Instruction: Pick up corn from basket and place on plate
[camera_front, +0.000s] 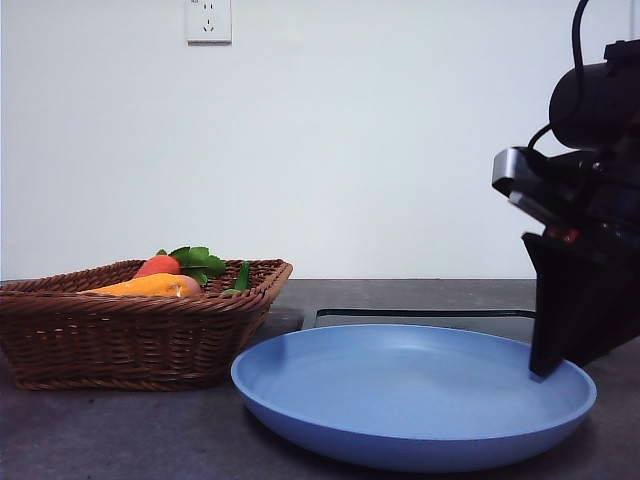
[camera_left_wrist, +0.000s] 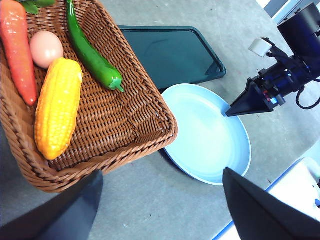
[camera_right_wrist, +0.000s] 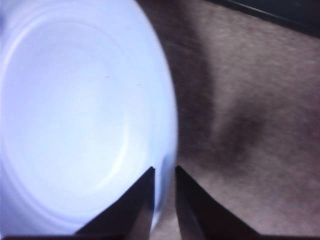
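Note:
The corn lies in the brown wicker basket, its yellow-orange top just showing over the rim in the front view. Beside the basket sits the blue plate, with nothing on it. My right gripper has its jaws narrowly closed over the plate's rim. It appears at the plate's right edge in the front view and at the plate's far edge from the left wrist. My left gripper hangs wide open above the basket's edge, holding nothing.
In the basket with the corn are a red-orange carrot, a small tan egg and a green chili pepper. A flat black tray lies behind the plate. The right arm's dark body fills the right side.

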